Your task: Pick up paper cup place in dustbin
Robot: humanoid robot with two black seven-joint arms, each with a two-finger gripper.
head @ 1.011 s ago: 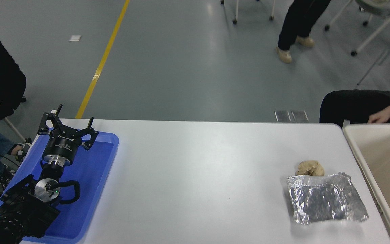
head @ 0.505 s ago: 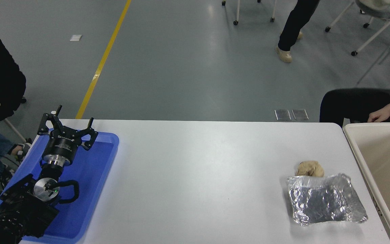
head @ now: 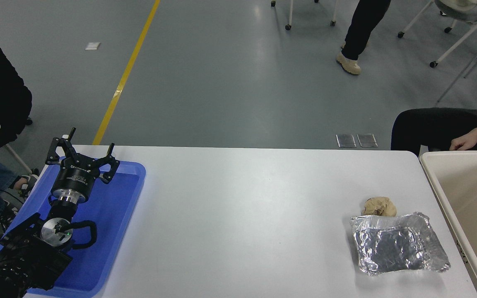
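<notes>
Moved: walking person (head: 360, 29) stepped; worktop (head: 242, 215) things unchanged.
Left gripper (head: 82, 150): over blue tray (head: 110, 223), fingers spread, empty.
Dustbin (head: 441, 194): right edge.

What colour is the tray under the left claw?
The tray is bright blue, seen in the head view, the only view here.

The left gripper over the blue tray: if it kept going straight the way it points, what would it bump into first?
Probably nothing on the table. The left gripper, open, points away over the far rim of the blue tray and the table edge toward bare floor. Depth is hard to judge.
</notes>
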